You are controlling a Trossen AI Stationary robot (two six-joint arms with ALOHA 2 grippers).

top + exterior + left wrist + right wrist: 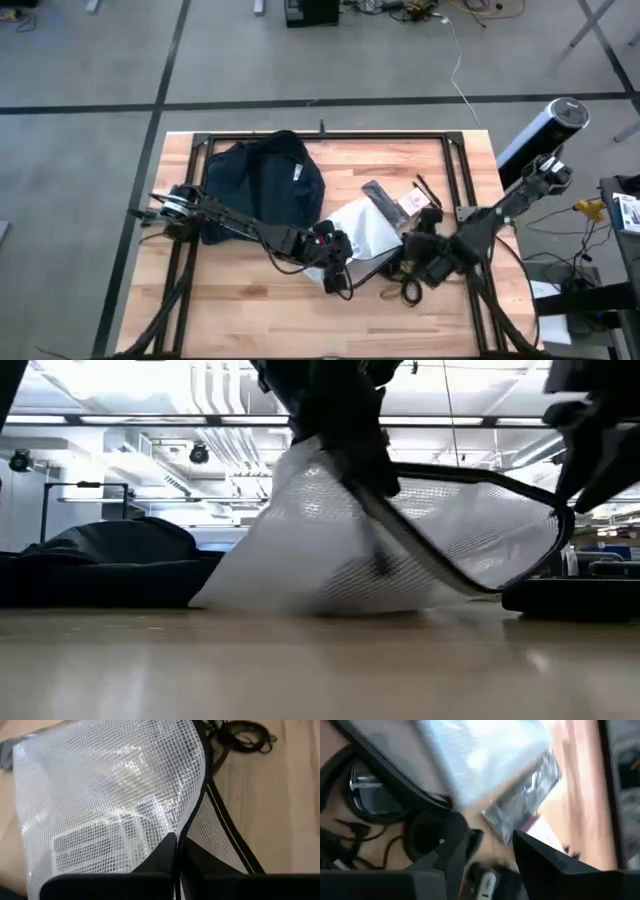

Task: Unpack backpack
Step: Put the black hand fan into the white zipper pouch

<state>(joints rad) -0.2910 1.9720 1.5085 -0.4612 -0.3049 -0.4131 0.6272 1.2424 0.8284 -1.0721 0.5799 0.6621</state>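
The backpack (262, 185) lies slumped on the surface (400, 160) toward its far left corner, a short white label showing on its side; in the low view it is the dark mound (110, 560) at the left. The left arm reaches from the left edge across the front of the backpack to the middle of the surface, where the left tool (335, 262) has its fingers (165, 857) pressed together on the zipper edge of a white mesh pouch (365, 230). The pouch (115, 805) is lifted at that edge and hangs down to the wood, its black strap (440, 575) trailing beside it. The right arm comes in from the right edge, and the right tool (425, 258) sits just beside the pouch toward the near edge, over the black headphones (410, 285) and their cables. Its fingers (540, 865) stand apart with nothing between them; the headphones (375, 800) lie just past them. Farther back, between the pouch and the far right corner, lie a grey flat packet (380, 195) and a small pink-and-white packet (412, 205), close together.
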